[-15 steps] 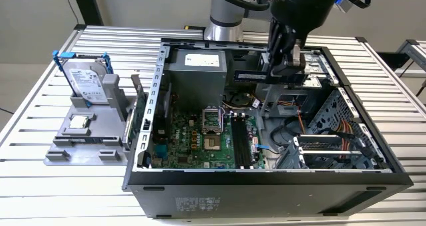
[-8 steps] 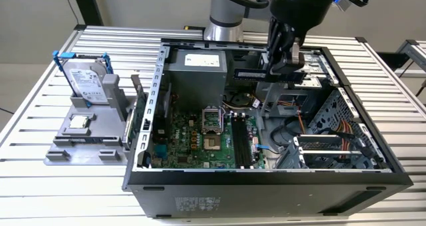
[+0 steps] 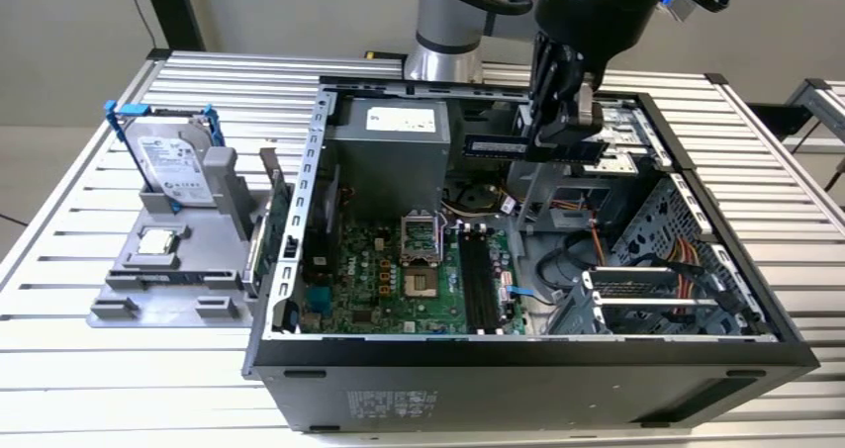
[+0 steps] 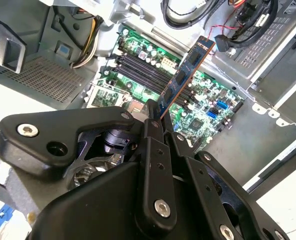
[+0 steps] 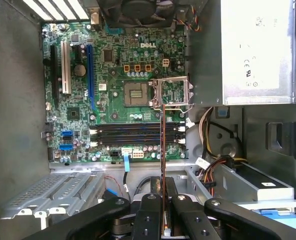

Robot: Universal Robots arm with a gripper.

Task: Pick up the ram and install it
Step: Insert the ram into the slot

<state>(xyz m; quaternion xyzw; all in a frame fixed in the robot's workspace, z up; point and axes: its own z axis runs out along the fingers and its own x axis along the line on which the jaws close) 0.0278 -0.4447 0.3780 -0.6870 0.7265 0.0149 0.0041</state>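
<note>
My gripper point(image 3: 560, 139) hangs over the back of the open computer case point(image 3: 528, 359), shut on the ram point(image 3: 500, 148). The ram is a long thin dark stick held level above the case in the exterior view. In the second wrist view the ram point(image 4: 186, 73) juts out from between the black fingers point(image 4: 152, 125), over the green motherboard point(image 4: 208, 112). In the first wrist view the ram point(image 5: 163, 160) appears edge-on, crossing above the black memory slots point(image 5: 135, 134). The same slots point(image 3: 476, 280) lie well below the stick in the exterior view.
A silver power supply point(image 3: 394, 136) and bundled cables point(image 3: 581, 240) sit inside the case, with a drive cage point(image 3: 660, 295) toward the exterior view's right. Outside, on the slatted table point(image 3: 79, 399), a grey fixture holds a hard drive with blue handles point(image 3: 172, 161) and a small square processor chip point(image 3: 158, 240).
</note>
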